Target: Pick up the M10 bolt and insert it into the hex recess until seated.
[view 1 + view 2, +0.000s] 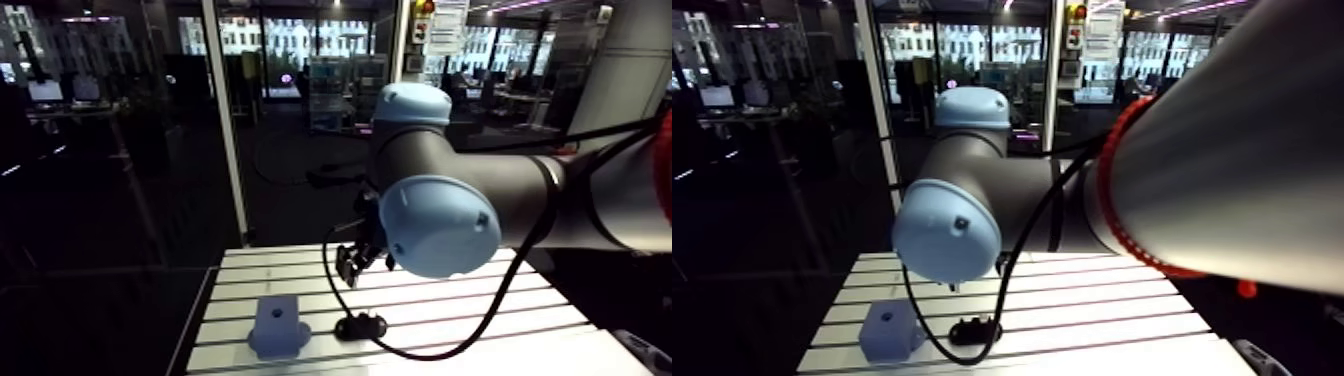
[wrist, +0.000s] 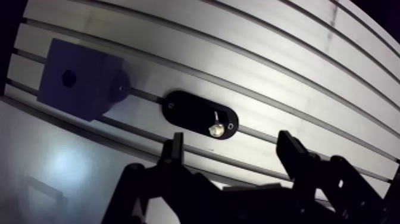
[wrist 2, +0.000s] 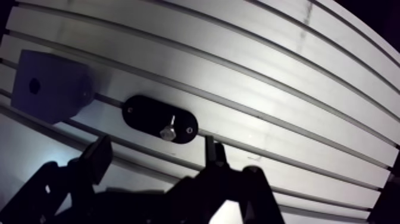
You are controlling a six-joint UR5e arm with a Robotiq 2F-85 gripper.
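The gripper [image 2: 231, 143] hangs above the slotted aluminium table [image 2: 268, 65] with its two fingers [image 2: 174, 149] spread wide, released, gripping nothing. Just ahead of them lies a black oval holder [image 2: 189, 110] across a slot. The silvery M10 bolt [image 2: 215, 127] sits in it, at the end away from the blue block [image 2: 83, 86]. The block rests just beside the holder; a small dark recess [image 2: 69, 77] shows in its upper face.
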